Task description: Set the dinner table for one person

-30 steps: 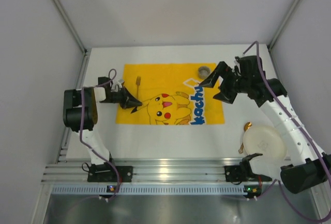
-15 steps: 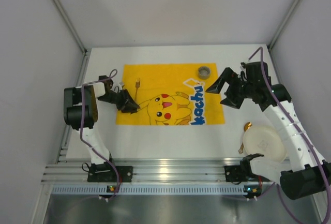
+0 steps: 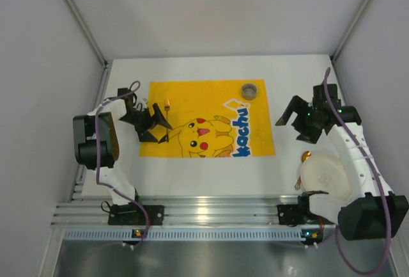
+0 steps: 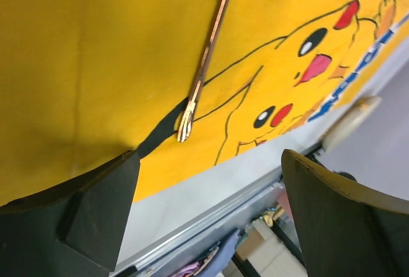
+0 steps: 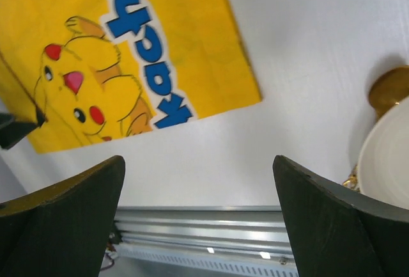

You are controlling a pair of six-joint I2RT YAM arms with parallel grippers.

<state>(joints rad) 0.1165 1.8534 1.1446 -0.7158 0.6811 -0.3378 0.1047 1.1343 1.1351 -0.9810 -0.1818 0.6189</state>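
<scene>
Your left gripper (image 3: 157,125) hangs with jaws spread, holding nothing, over the left edge of the yellow cartoon-printed cloth mat (image 3: 211,98) in the top view. Your right gripper (image 3: 291,126), likewise spread and empty, hangs over the bare white dinner table (image 3: 211,178) right of the mat. Free strips of table run all round the mat. Count one mat, one thin gold fork (image 3: 167,104), one small grey round container (image 3: 249,89), one round white plate (image 3: 326,178) and one gold spoon (image 3: 305,157) partly hidden by the plate. From the left wrist, the fork (image 4: 206,66) lies flat on the mat ahead of the parted fingers (image 4: 96,219), its handle cut off at the top. From the right wrist, the plate (image 5: 390,155) is cut off at the frame edge, and the ribbed aluminium rail (image 5: 204,226) borders the table.
</scene>
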